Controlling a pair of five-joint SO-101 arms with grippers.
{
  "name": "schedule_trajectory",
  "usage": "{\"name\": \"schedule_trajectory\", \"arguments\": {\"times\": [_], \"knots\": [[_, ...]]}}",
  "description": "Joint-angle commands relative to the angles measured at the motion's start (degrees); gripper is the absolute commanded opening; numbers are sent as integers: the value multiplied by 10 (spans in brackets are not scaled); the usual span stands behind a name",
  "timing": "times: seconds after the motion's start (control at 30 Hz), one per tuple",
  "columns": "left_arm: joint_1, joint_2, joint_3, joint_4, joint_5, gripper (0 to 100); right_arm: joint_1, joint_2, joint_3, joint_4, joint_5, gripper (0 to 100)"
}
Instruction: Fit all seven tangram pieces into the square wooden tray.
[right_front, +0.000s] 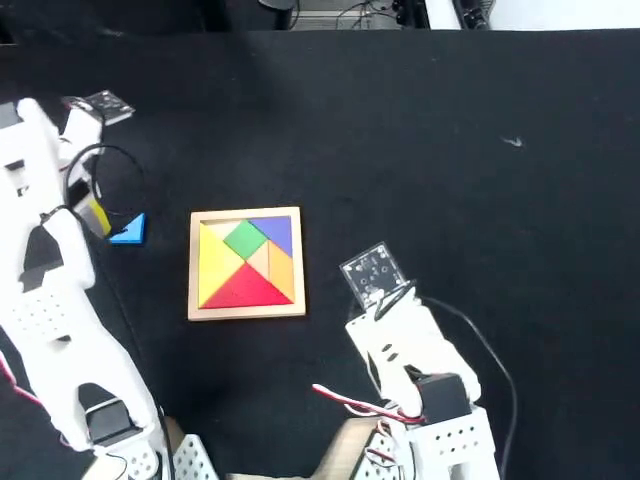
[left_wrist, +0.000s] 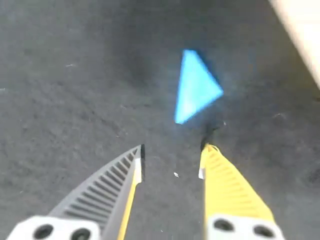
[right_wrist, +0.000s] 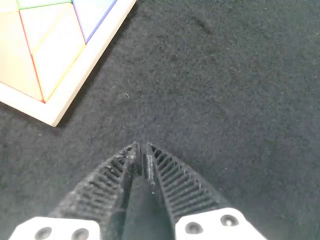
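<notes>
The square wooden tray (right_front: 247, 312) lies mid-table and holds yellow (right_front: 215, 262), green (right_front: 244, 239), blue (right_front: 276, 234), orange (right_front: 282, 272) and red (right_front: 245, 290) pieces, plus a pale one. A small blue triangle (right_front: 129, 231) lies flat on the black cloth to the left of the tray. My left gripper (left_wrist: 171, 152) is open just short of this triangle (left_wrist: 196, 86), with nothing between its fingers. My right gripper (right_wrist: 142, 150) is shut and empty, hovering over the cloth beside the tray's rim (right_wrist: 81, 65). The right arm (right_front: 400, 340) sits to the tray's lower right.
The left arm's white body (right_front: 50, 300) runs along the table's left edge. Black cloth covers the whole table, with open room to the right of the tray and behind it. Cables trail from both arm bases at the front.
</notes>
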Motion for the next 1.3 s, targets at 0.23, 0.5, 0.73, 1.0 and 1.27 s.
{"name": "schedule_trajectory", "arguments": {"times": [0.23, 0.5, 0.73, 1.0, 1.27], "knots": [[45, -27, 174, -181, 74, 288, -4, -52, -2, 3, 4, 22], [41, -26, 202, -256, 55, 288, -4, -52, -2, 3, 4, 22], [45, -25, 239, -256, -10, 261, -4, -52, -2, 3, 4, 22], [45, -26, 249, -252, -42, 153, -4, -52, -2, 4, 4, 22], [62, -26, 250, -255, -19, 148, -4, -52, -2, 4, 4, 22]]}}
